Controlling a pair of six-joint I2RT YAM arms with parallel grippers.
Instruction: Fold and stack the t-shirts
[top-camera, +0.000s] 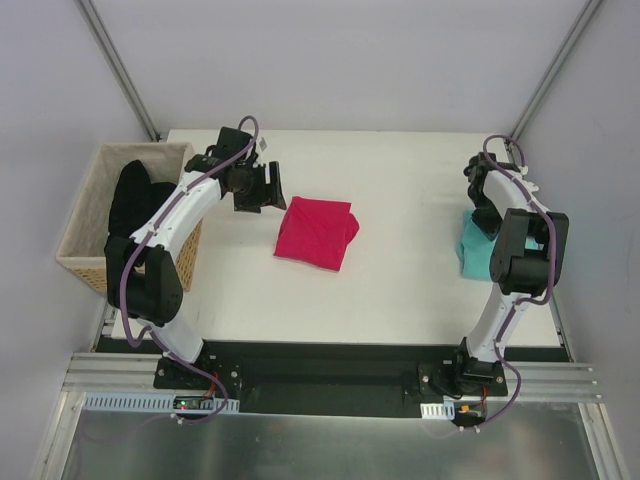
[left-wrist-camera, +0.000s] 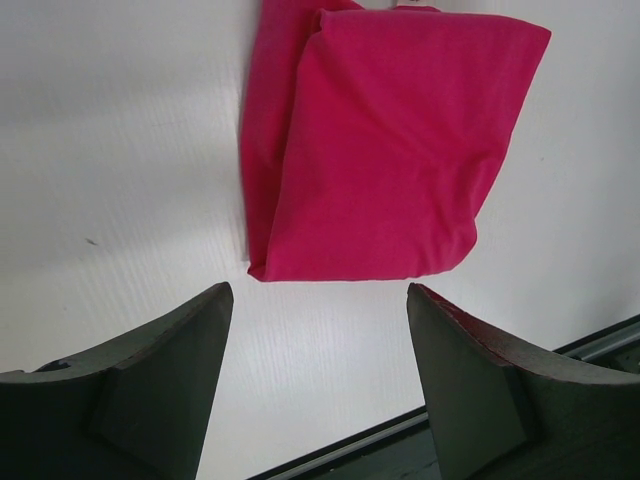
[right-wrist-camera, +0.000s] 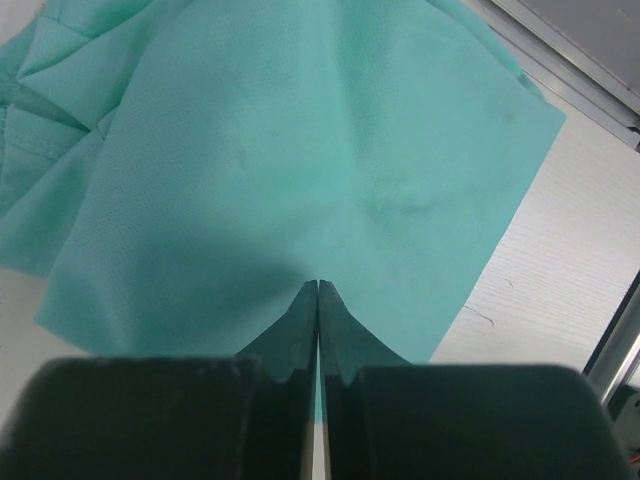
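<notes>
The magenta-pink t-shirt (top-camera: 318, 233) lies folded in a rough square near the table's middle; it also shows in the left wrist view (left-wrist-camera: 380, 150). My left gripper (top-camera: 268, 189) is open and empty just to the left of it, and its jaws (left-wrist-camera: 318, 290) stand wide apart over bare table short of the shirt's edge. The teal t-shirt (top-camera: 472, 254) lies bunched at the right edge of the table. My right gripper (top-camera: 487, 214) is a little above it, shut, with the tips (right-wrist-camera: 318, 284) holding nothing.
A wicker basket (top-camera: 92, 228) stands off the table's left edge with a black garment (top-camera: 133, 200) in it. The table's right edge and a metal rail (right-wrist-camera: 590, 60) run close by the teal shirt. The table's front edge (left-wrist-camera: 400, 425) shows below the left gripper.
</notes>
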